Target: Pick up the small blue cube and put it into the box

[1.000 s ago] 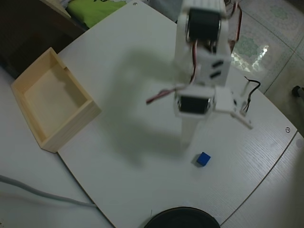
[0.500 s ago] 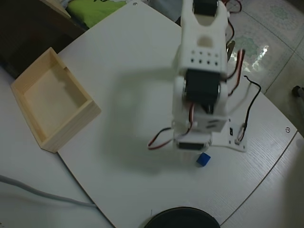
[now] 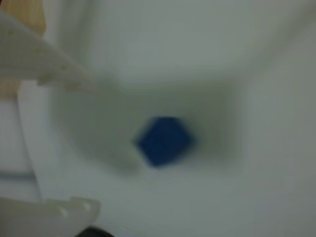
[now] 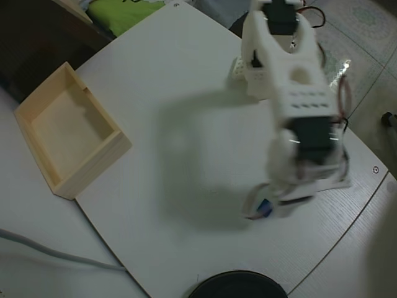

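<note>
Small blue cube (image 3: 164, 140) blurred between parted fingers (image 3: 74, 79); overhead, arm mostly hides it

— Cube's condition? — I found the small blue cube (image 3: 164, 140) lying on the white surface, blurred, one corner toward my wrist camera.
— Box? — The box (image 4: 107, 158), pale wood, lidless, sat empty, well apart.

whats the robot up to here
The arm's gripper is open over a small blue cube on the white table; in the wrist view the cube sits off the fingers, not gripped. The wooden box stands empty near the table's left edge in the overhead view, well away from the cube.
</note>
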